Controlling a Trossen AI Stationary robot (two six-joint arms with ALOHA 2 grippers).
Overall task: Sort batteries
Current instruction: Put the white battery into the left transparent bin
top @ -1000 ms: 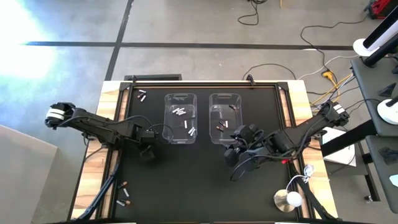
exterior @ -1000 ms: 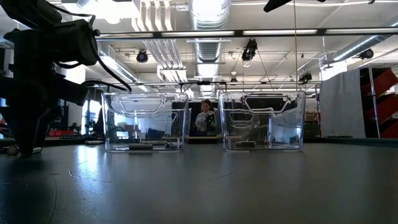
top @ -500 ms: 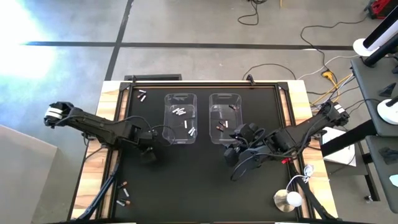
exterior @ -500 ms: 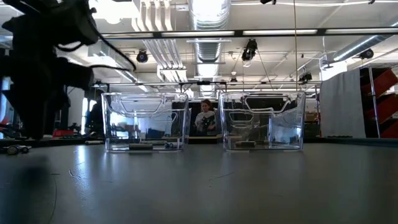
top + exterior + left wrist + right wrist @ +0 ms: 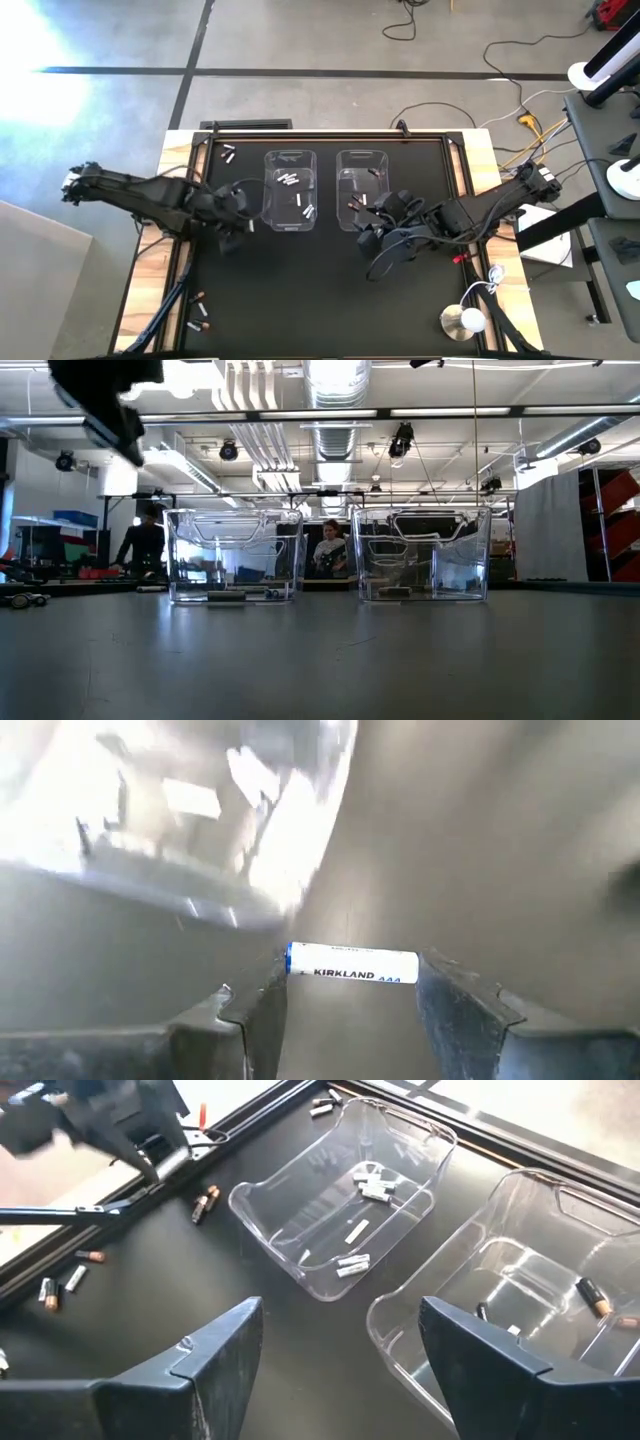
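Observation:
Two clear bins stand side by side on the black mat. The left bin (image 5: 290, 190) holds silvery-white batteries (image 5: 372, 1183) and the right bin (image 5: 362, 188) holds dark batteries (image 5: 590, 1293). My left gripper (image 5: 232, 225) hangs well above the mat by the left bin's left side, shut on a white battery (image 5: 352, 965). My right gripper (image 5: 342, 1320) is open and bare, hovering at the right bin's near end (image 5: 370, 232). Loose batteries lie at the mat's far left (image 5: 228, 153) and near left (image 5: 200, 310). My left gripper pinches the white battery between its two fingers, one finger on each end (image 5: 292, 960). The battery spans the gap between the fingers, lying level. The fingers slant downward. The battery is lifted clear of the mat.
People stand in the room behind the bins (image 5: 328, 550). A white round object (image 5: 462, 320) and cables lie at the table's near right corner. A small red piece (image 5: 458, 258) sits by the right arm. Open mat stretches along the near side (image 5: 300, 300).
My left gripper has risen from the mat to well above it, carrying the white battery, and has tipped more toward level. In the low view it has gone from table height to the picture's top left.

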